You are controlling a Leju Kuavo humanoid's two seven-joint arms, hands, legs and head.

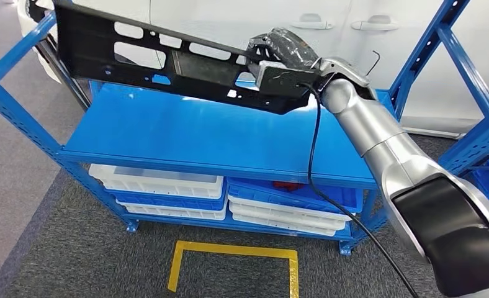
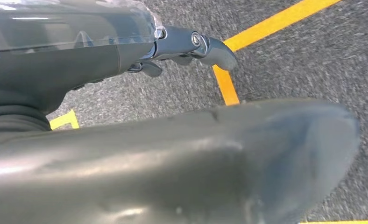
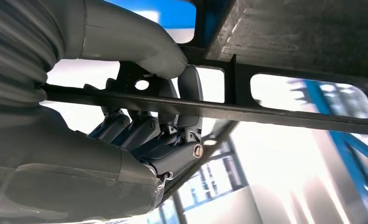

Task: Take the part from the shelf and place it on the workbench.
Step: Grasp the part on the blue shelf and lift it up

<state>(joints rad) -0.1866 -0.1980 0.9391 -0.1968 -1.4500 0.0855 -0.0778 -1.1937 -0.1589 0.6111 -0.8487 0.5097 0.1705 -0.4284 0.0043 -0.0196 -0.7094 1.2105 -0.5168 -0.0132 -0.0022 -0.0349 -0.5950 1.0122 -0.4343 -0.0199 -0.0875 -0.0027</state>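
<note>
Part (image 1: pixel 167 59) gripped in my right hand (image 1: pixel 285 59), fingers (image 3: pixel 173 126) wrapped round its bar, lifted clear above shelf (image 1: pixel 198 133). Pickup looks done; carry to workbench remains. Left hand (image 2: pixel 191 46): open and empty.

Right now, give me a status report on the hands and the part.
Right hand grips black perforated part, lifted above blue shelf. Left hand hangs over carpet, holding nothing. Shelf upright close by part's far end.
</note>
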